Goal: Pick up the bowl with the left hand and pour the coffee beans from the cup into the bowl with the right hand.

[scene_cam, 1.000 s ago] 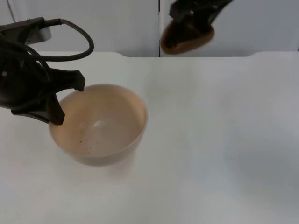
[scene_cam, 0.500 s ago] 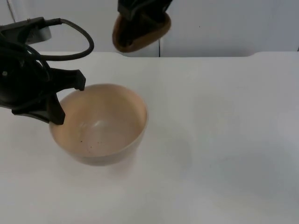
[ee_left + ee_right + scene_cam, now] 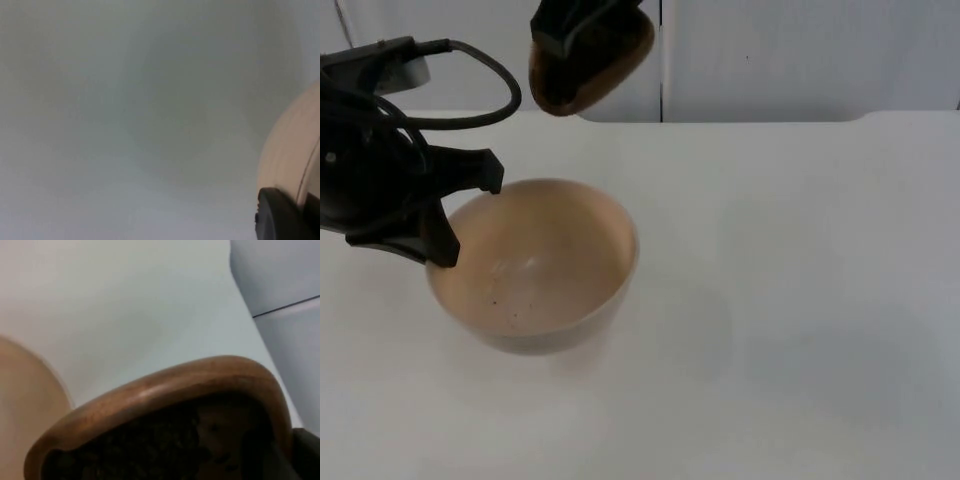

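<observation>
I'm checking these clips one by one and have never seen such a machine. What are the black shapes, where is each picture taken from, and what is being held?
The black shapes are two robot arms working at a white table. One picture comes from a fixed camera above the table; the other two come from cameras on the arms' wrists.

In the top view, the left gripper clamps the rim of a pale bowl. The bowl holds nothing but a few dark specks. The left wrist view looks past that bowl's side and one black fingertip.

The right gripper holds a brown cup in the air behind the bowl, tipped over. Its wrist view looks into the cup, where dark coffee beans lie. None are falling yet.
</observation>
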Robot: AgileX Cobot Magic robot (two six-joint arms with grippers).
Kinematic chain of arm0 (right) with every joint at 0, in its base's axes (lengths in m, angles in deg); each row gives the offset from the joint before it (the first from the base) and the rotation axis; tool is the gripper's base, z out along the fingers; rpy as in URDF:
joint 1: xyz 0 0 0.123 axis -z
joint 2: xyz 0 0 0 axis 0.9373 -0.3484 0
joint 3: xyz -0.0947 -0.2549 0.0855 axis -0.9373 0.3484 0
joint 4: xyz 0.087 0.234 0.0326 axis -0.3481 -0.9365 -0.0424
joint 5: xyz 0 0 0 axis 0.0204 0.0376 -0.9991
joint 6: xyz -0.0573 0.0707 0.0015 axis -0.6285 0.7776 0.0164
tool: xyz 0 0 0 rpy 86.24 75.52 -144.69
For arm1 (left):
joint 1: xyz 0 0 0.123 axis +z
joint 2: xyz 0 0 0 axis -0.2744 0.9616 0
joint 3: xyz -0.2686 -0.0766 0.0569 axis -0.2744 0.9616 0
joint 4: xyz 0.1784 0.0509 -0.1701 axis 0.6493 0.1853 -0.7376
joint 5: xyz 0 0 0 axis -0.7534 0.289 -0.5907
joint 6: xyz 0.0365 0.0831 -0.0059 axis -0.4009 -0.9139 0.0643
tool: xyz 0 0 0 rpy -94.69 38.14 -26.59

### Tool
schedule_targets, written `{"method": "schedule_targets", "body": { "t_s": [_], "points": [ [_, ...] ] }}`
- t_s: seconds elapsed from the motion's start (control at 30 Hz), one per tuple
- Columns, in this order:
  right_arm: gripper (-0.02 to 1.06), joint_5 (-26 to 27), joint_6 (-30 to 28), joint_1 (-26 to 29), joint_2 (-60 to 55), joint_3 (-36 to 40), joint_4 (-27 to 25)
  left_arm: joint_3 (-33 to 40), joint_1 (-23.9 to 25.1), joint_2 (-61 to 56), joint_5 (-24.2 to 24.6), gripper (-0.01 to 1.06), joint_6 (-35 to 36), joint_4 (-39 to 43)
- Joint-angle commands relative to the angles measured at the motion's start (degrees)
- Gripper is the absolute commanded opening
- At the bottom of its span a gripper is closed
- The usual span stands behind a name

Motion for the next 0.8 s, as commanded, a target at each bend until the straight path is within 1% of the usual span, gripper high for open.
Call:
{"method": "schedule_targets", "body": {
  "t_s": [0.0,0.07,0.27,0.4,0.47,0.5,0.57,0.63,0.73,0.77],
  "points": [
    [0.0,1.0,0.3,-0.5,1.0,-0.4,2.2,0.0,0.2,-0.5,-0.4,0.0,0.1,-0.8],
    [0.0,1.0,0.3,-0.9,1.0,-0.4,3.1,0.0,0.2,-0.5,-0.4,0.0,0.1,-0.8],
    [0.0,1.1,1.7,-3.4,1.0,-0.4,10.7,0.0,0.2,-0.5,-0.6,0.0,0.1,-1.1],
    [0.0,1.2,2.0,-4.4,1.0,-0.4,11.9,0.0,0.2,-0.5,-0.6,0.0,0.1,-1.1],
    [0.0,1.0,2.3,-5.0,1.0,-0.4,14.2,0.0,0.2,-0.5,-0.6,0.0,0.1,-1.1],
    [0.0,1.0,2.3,-5.0,1.0,-0.4,14.2,0.0,0.2,-0.5,-0.6,0.0,0.1,-1.1],
    [0.0,0.6,3.6,-5.6,1.0,-0.4,17.4,0.0,0.2,-0.5,-0.6,0.0,0.1,-1.1],
    [0.0,0.2,3.6,-6.1,1.0,-0.4,20.1,0.0,0.2,-0.5,-0.6,0.0,0.1,-1.1],
    [0.0,0.1,3.5,-6.6,1.0,-0.4,20.7,0.0,0.2,-0.5,-0.6,0.0,0.1,-1.1],
    [0.0,-0.2,3.5,-7.1,1.0,-0.4,21.7,0.0,0.2,-0.5,-0.6,0.0,0.1,-1.1]
  ]
}}
